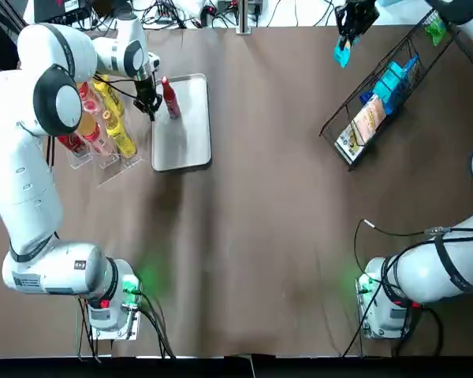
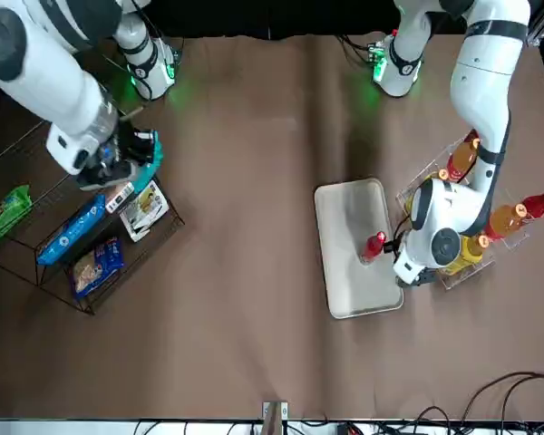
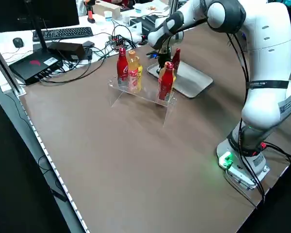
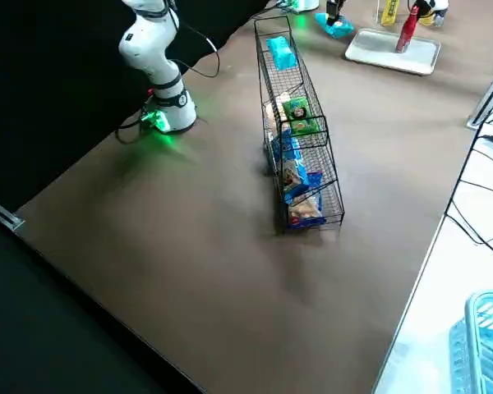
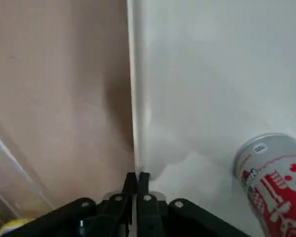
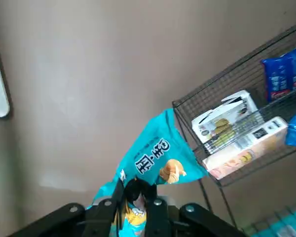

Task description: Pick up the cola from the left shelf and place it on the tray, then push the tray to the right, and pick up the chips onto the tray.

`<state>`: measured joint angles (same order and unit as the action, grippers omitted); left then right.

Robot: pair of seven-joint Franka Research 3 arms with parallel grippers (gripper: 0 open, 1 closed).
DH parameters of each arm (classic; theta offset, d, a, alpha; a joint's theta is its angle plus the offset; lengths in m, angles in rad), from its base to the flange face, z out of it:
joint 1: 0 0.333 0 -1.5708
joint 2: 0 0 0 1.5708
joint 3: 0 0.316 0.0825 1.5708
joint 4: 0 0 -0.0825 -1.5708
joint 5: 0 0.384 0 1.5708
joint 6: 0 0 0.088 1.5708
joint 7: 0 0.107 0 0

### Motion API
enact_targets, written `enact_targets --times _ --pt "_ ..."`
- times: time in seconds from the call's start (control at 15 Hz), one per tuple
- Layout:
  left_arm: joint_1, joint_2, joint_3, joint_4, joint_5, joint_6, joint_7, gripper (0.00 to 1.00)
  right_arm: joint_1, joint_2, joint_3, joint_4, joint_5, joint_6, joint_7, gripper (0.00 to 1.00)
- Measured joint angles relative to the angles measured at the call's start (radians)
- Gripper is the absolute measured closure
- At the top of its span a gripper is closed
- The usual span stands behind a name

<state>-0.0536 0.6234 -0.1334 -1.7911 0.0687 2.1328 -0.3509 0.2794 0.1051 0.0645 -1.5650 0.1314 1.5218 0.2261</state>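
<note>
Top view, brown table (image 1: 260, 197), left jaws together by tray (image 1: 185, 134), right jaws clamping chips (image 1: 343, 53).

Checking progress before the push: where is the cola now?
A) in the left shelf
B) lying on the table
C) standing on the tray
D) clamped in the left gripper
C: the cola stands on the tray, and the shut left gripper sits beside it at the tray's edge.

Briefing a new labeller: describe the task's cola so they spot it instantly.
Find the grey tray beside the bottle shelf on the robot's left. The red cola stands near its far end, by the left gripper. It's the only bottle on the tray.
</note>
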Motion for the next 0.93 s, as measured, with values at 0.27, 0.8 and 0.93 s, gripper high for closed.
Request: enact_targets --times 0.27,0.8,0.93 --pt "-0.102 0.001 -0.007 0.001 -0.038 0.012 -0.027 0.96 0.052 0.067 0.0 -0.002 0.003 0.021 0.045 0.81" --pt "-0.452 0.075 -0.009 0.129 -0.205 0.032 -0.209 0.96 0.214 0.227 0.0 -0.004 0.003 0.225 0.225 0.81" --pt "-0.492 0.09 -0.009 0.162 -0.233 0.036 -0.219 0.96 0.235 0.278 0.0 -0.005 0.003 0.248 0.219 0.81"
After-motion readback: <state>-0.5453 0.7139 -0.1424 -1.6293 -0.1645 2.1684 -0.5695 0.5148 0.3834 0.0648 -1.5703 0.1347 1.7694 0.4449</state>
